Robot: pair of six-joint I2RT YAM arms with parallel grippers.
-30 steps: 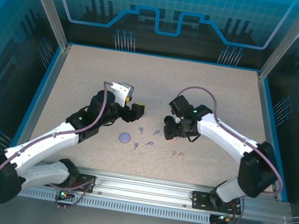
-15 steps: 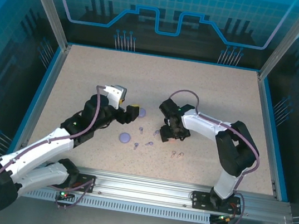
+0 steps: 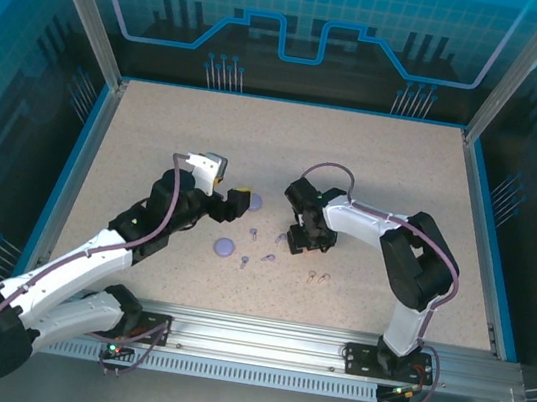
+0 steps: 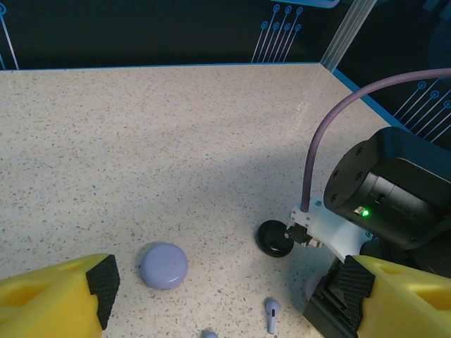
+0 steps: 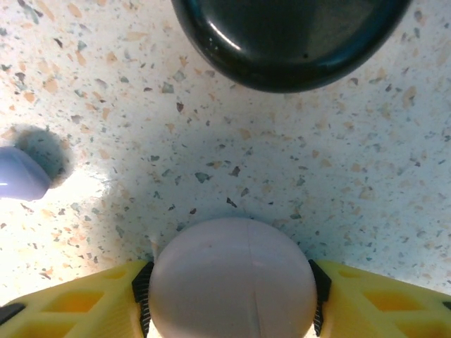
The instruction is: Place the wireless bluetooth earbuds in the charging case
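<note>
A pale pink round charging case (image 5: 232, 278) lies on the speckled table, and my right gripper (image 5: 231, 299) is shut on it, a black pad pressed to each side. Just beyond it lies a black round case (image 5: 289, 35). My right gripper (image 3: 301, 238) points down at the table's middle. My left gripper (image 4: 225, 296) hangs open above the table, nothing between its yellow fingers (image 4: 49, 303). Ahead of it are a lavender case (image 4: 163, 265), the black case (image 4: 275, 238) and a lavender earbud (image 4: 271, 315). Several tiny lavender earbuds (image 3: 268, 258) lie scattered between the arms.
A second lavender case (image 3: 225, 246) lies near the left arm, another (image 3: 255, 201) beside the left gripper (image 3: 240, 203). A pale earbud pair (image 3: 316, 277) sits below the right gripper. Blue-edged walls ring the table (image 3: 157, 134); the far half is bare.
My right arm swung inward and dropped to the table, and its jaws closed around the pale pink case. My left gripper drew back slightly leftward and opened wider.
</note>
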